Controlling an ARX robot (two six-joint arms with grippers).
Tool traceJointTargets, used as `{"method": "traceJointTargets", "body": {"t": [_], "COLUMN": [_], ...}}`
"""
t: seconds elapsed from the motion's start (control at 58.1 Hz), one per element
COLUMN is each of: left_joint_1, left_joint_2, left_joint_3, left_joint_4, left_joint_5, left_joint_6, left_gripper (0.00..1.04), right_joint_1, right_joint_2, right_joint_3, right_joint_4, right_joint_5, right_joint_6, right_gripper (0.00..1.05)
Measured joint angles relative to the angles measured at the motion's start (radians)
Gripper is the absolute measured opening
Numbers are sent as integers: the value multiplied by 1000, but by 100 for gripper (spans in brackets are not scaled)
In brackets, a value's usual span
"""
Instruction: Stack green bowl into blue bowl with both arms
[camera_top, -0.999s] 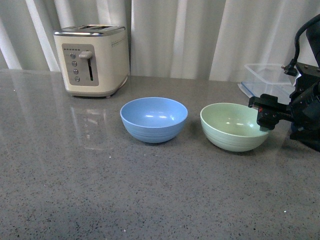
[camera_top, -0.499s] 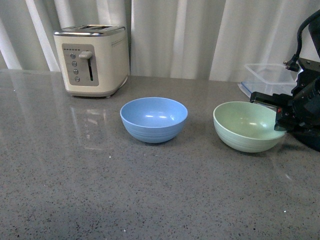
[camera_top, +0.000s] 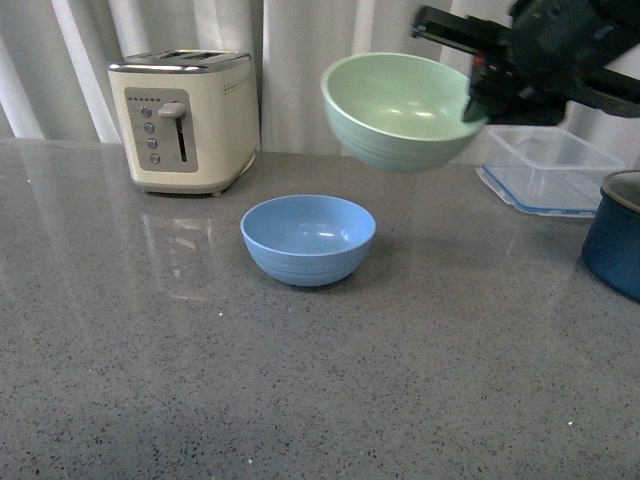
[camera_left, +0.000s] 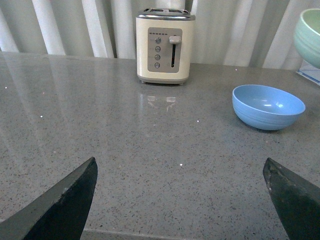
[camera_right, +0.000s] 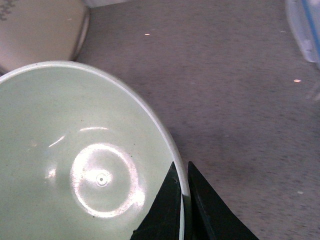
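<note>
The right fingers (camera_right: 167, 210) clamp the rim of the green bowl (camera_top: 400, 110), held in the air clear of the table (camera_top: 150, 380). The blue bowl (camera_top: 308, 240) sits mid-table, lower and slightly leftward. The left fingers (camera_left: 65, 205) gape wide, empty.

A cream toaster (camera_top: 185, 120) is seen well to the left of the right hand (camera_top: 475, 88) and lower, at the back of the grey speckled tabletop (camera_top: 300, 390). A clear plastic container (camera_top: 555, 165) is set below the hand, slightly rightward. A dark blue pot (camera_top: 615, 235) is placed lower still. Pale curtains (camera_top: 300, 80) are hung behind.
</note>
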Motion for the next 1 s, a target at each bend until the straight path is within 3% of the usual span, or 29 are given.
{"method": "traceJointTargets", "body": {"t": [0.224, 0.551, 0.861, 0.999], "left_joint_1": [0, 0, 0, 0], "left_joint_2": [0, 0, 0, 0], "left_joint_3": [0, 0, 0, 0], "left_joint_4": [0, 0, 0, 0], "left_joint_5": [0, 0, 0, 0], "left_joint_6": [0, 0, 0, 0], "left_gripper": [98, 98, 98, 98], "right_joint_1": [84, 85, 64, 39], "right_joint_2": [118, 288, 233, 117], "right_joint_3": [99, 214, 207, 125], "right_joint_4": [-30, -85, -84, -31], "right_joint_5": [40, 106, 36, -43], "right_joint_6": [-15, -28, -13, -15], "right_gripper": [1, 2, 48, 69]}}
